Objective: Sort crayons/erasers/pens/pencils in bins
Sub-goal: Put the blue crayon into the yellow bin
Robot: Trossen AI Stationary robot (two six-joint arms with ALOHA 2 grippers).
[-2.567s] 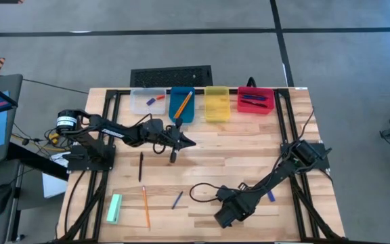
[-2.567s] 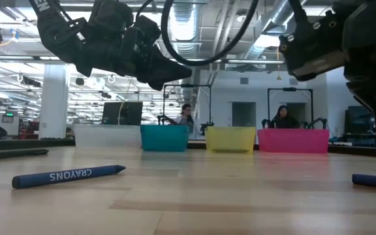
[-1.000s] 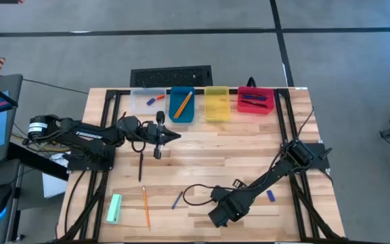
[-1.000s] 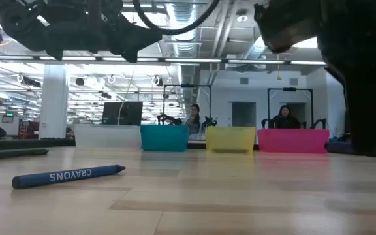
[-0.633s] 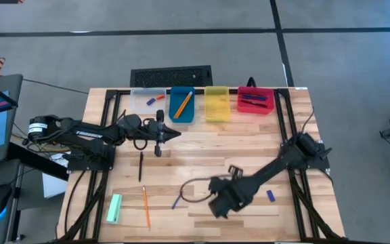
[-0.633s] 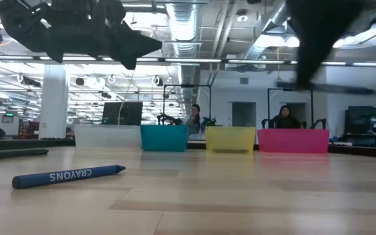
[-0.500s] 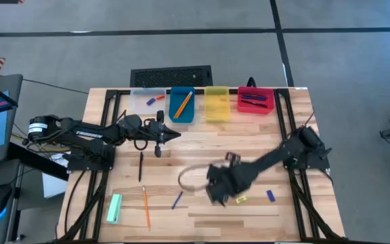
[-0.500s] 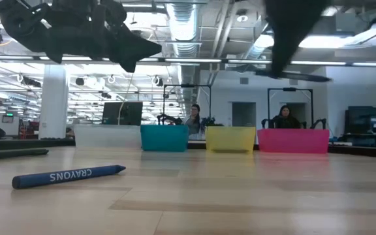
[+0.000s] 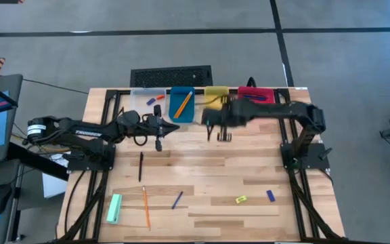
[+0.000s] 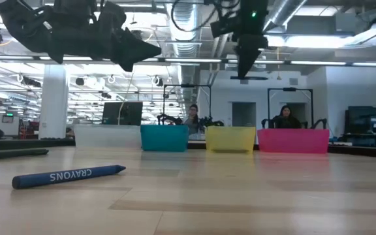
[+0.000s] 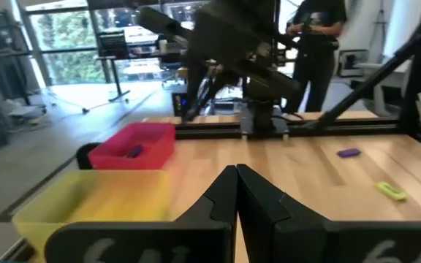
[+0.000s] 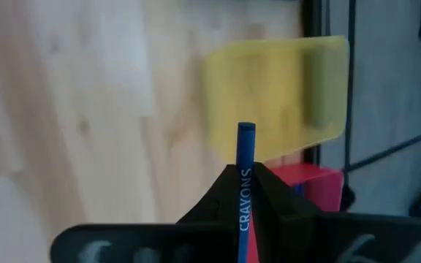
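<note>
High view: the right gripper (image 9: 223, 133) hangs just in front of the yellow bin (image 9: 215, 95); the left gripper (image 9: 158, 140) waits, fingers together, before the blue bin (image 9: 182, 102).

Right wrist view: fingers clamped on a blue crayon (image 12: 244, 175), yellow bin beyond.

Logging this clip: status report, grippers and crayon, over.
Right gripper shut on blue crayon, above the table near the yellow bin. Left gripper shut, empty, waiting by the blue bin. Nothing in the way.
</note>
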